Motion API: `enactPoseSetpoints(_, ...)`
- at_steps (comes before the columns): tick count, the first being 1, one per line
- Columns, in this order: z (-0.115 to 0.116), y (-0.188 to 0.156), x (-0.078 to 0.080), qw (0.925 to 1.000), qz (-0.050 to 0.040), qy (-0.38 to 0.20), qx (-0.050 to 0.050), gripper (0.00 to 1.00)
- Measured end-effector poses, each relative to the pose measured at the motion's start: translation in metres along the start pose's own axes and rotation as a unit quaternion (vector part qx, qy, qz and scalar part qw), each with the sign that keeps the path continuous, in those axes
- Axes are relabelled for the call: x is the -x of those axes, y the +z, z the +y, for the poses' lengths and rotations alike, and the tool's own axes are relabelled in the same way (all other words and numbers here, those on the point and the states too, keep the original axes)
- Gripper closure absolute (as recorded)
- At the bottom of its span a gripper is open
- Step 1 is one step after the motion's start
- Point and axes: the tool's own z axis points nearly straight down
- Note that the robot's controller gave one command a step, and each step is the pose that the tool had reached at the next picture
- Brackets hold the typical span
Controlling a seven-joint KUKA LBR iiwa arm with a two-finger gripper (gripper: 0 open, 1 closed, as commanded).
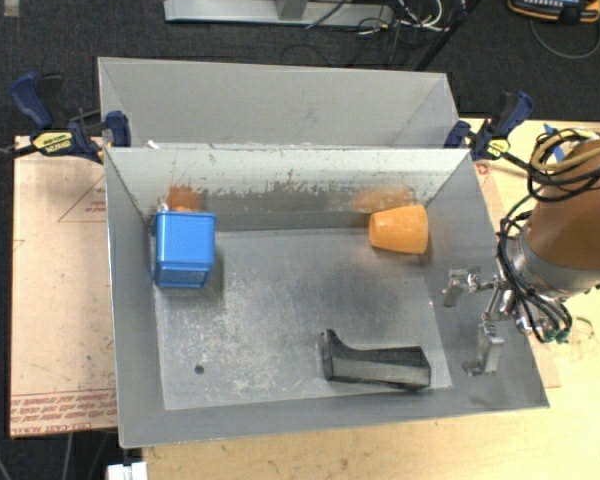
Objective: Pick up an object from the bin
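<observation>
1. Black piece [375,363]: one, matte and dark, a flat bar with an upturned left end. It lies on the floor at lower centre of the frame and is the thing nearest the gripper.
2. Orange cup [398,230]: one, smooth and tapered, lying on its side against the back wall, upper right.
3. Blue box [184,249]: one, glossy and rectangular, upper left corner.
4. Bin [270,308]: grey sheet metal, scuffed, with sloping walls.
5. Gripper [468,325]: metal fingers spread wide with nothing between them, over the right wall and clear of all three things.
</observation>
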Motion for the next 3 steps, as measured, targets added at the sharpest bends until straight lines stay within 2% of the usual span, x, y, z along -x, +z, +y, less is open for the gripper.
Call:
enactPoseSetpoints(1, 0.001, -0.004, 0.002, 1.0000, -0.0038, -0.002, -0.001, 0.00)
enactPoseSetpoints(2, 0.016, 0.048, 0.003, 0.9995, -0.0053, -0.030, -0.001, 0.00)
enactPoseSetpoints(3, 0.023, 0.090, 0.002, 1.0000, -0.0019, -0.003, 0.000, 0.00)
